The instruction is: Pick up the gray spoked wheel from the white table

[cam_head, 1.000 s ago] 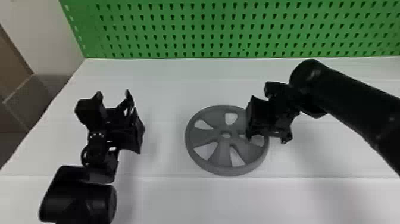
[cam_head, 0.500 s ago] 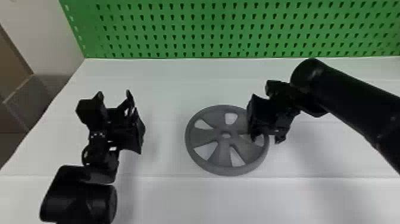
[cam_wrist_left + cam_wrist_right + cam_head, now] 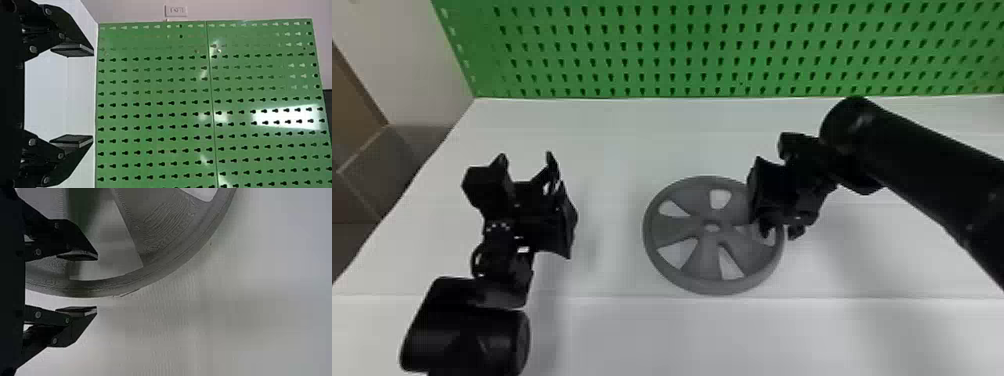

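Two flat black fingers [image 3: 74, 332] of my right gripper [image 3: 96, 283] stand apart, with nothing clamped in them. In the right wrist view the wheel's outer rim [image 3: 86, 289] runs through the gap between them: one finger lies over an opening [image 3: 111, 254] between the spokes, the other just outside the edge. Whether the tips sit low enough to bracket the rim's thickness, I cannot tell. From the rim, the gray spoked wheel [image 3: 677, 229] spreads toward my left, lying flat on the white table [image 3: 612, 135], its hub [image 3: 712, 227] well inside the side I am reaching over. Farther off, my left gripper [image 3: 92, 95] waits above the table to the left of the wheel, its fingers spread and holding nothing. A green pegboard [image 3: 682, 30] stands behind the table

I judge the step in hand to be lining up the grasp, with the lift yet to come. Next I should check my depth, lower a little if the tips are high, then close squarely on the rim before raising it. Gripped this far from the hub, the wheel could tip or twist, so I want a firm pinch and a slow, level lift
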Robot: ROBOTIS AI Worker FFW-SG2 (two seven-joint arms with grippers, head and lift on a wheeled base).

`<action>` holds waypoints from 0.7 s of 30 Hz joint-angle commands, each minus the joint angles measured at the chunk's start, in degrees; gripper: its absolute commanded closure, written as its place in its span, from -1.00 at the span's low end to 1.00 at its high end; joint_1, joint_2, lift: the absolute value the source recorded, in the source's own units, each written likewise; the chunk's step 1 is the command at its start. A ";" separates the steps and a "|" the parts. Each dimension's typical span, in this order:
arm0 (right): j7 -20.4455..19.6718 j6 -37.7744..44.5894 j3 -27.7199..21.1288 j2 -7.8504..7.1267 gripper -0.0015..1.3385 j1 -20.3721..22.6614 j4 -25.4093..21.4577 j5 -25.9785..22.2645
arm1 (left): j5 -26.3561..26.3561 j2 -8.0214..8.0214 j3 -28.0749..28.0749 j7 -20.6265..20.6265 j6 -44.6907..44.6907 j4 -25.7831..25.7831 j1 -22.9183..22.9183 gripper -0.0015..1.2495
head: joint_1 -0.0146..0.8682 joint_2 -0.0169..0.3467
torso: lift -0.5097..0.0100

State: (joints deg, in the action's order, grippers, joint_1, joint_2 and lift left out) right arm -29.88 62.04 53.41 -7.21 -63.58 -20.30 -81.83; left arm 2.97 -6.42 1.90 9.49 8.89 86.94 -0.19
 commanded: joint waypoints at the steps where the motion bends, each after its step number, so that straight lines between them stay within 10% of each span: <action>1: 0.00 0.01 0.29 0.00 0.18 -0.05 0.00 0.00 | 0.02 0.00 0.03 0.00 -0.01 -0.01 -0.08 -0.25 | 0.80 -0.49 | 0.66; 21: 0.08 -0.26 1.52 0.00 0.39 -0.22 -0.09 -0.26 | -0.07 0.00 0.03 0.00 -0.01 -0.01 -0.16 -0.25 | 0.80 -0.49 | 0.66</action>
State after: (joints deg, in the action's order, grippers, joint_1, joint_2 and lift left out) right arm -29.85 61.70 54.56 -7.21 -63.71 -20.39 -81.84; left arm 2.90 -6.44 1.95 9.49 8.88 86.92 -0.28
